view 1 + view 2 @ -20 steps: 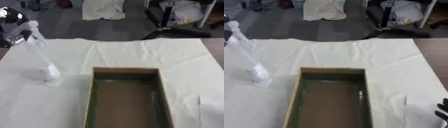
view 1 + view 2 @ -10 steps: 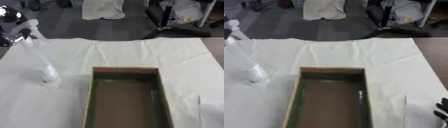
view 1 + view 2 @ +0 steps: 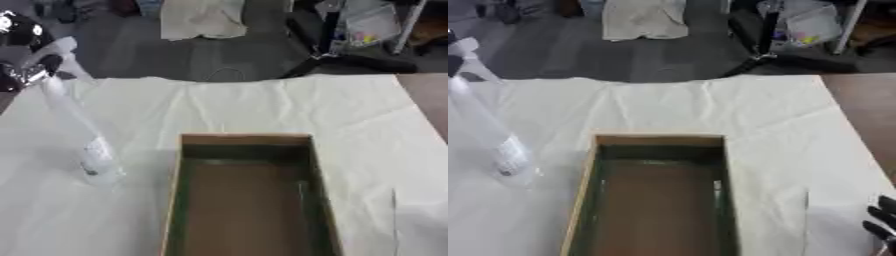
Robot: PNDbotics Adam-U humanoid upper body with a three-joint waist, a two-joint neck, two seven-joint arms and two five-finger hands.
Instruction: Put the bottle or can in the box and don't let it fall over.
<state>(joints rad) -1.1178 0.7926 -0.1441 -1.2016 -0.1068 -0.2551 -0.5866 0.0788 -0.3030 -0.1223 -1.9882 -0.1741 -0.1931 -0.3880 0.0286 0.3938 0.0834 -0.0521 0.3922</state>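
White cloth covers the desk (image 3: 262, 105); left hand (image 3: 26, 75), fingers curled around the bottle (image 3: 83, 140), has not yet lifted it toward the box (image 3: 245, 200).

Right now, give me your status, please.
Left hand at the top of the clear bottle, grip unclear. Right hand idle, low right. Box empty.

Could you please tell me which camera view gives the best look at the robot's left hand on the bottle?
The left eye view: it shows the left hand at the top left, closed round the neck of the clear bottle. The right eye view cuts off almost all of that hand at its left edge, showing mainly the bottle.
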